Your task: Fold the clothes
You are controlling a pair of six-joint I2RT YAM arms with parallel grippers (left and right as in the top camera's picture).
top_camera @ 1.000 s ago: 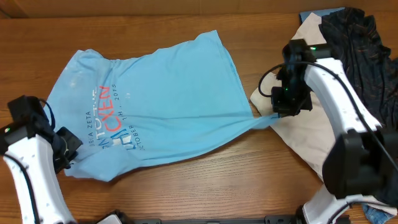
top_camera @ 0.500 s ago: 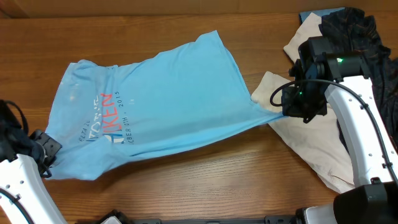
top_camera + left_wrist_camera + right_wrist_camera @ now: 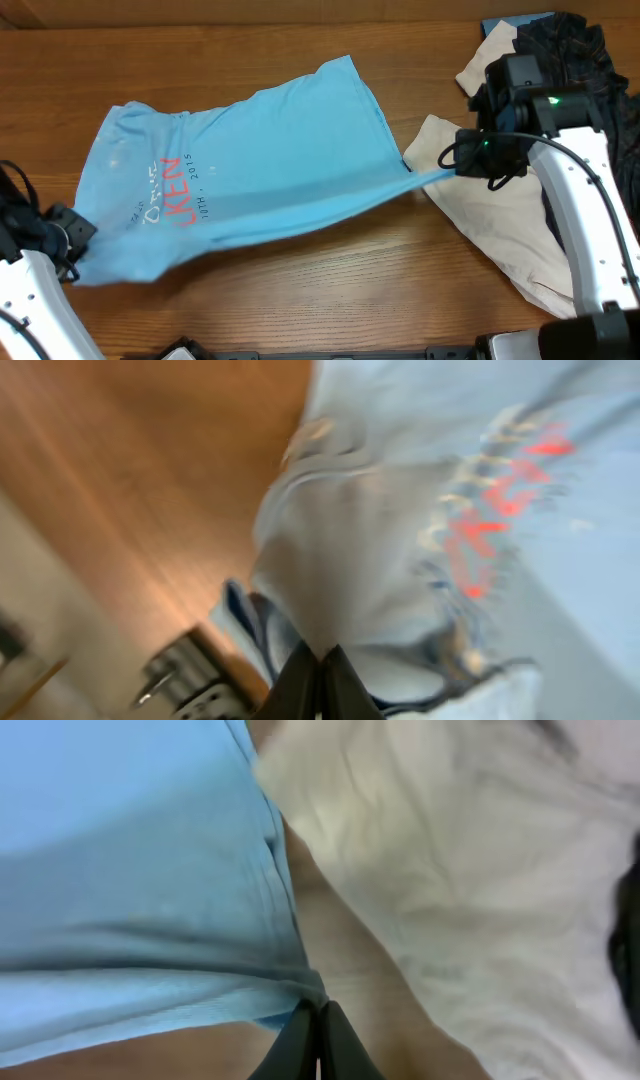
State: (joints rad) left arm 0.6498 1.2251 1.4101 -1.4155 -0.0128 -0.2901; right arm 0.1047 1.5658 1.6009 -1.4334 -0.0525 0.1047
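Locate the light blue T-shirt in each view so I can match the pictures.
Overhead: the light blue T-shirt spans centre-left, stretched between the left gripper and right gripper.
Left wrist: it fills the centre and right, coral lettering showing.
Right wrist: it fills the left half, beside the cream garment.
Shared landmark: the wooden table, seen in all three.

- The brown wooden table [image 3: 330,300] is bare along its near edge, leaving a broad open lane from left to right.
- A narrower bare strip runs along the far edge (widest toward the left).
- The light blue short-sleeved T-shirt [image 3: 280,150] blocks the middle, with its near hem pulled taut.
- The crumpled cream garment [image 3: 490,240] and the black garment [image 3: 580,50] fill the right end, with the white right arm [image 3: 588,190] above them.
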